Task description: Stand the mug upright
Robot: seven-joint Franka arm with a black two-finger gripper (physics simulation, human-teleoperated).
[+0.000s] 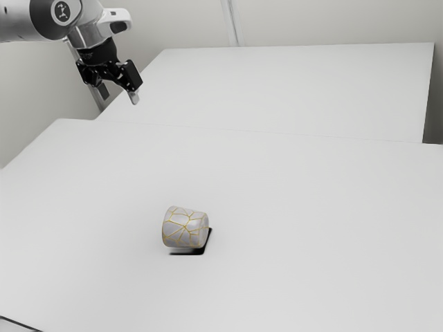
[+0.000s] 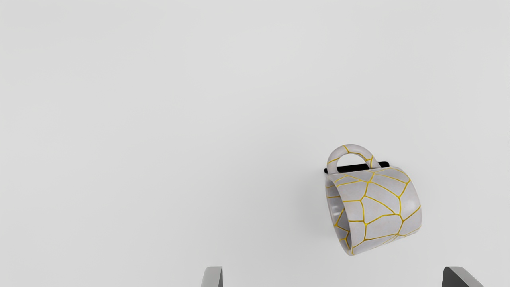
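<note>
Our black two-finger gripper [image 2: 332, 276] is wide open, empty, touching nothing, above the white table [image 2: 159, 119]. Pale grey mug with gold crack lines [image 2: 378, 207] lies on its side there. We should centre on it, grip clear of the handle [image 2: 350, 148], lift, turn mouth up, seat base flat.

So the mug [image 2: 382, 207] is done in a pale, faintly lilac grey, and it's crossed all over by a crackle of thin golden-yellow lines. The handle [image 2: 344, 150] is veined the same way, and the gold is carried onto the inside too. A plain off-white is used for the table [image 1: 311, 277]. The arm [image 1: 15, 21] is finished in light grey and black, while the gripper [image 1: 119, 94] is coloured black, tipped with grey.
</note>
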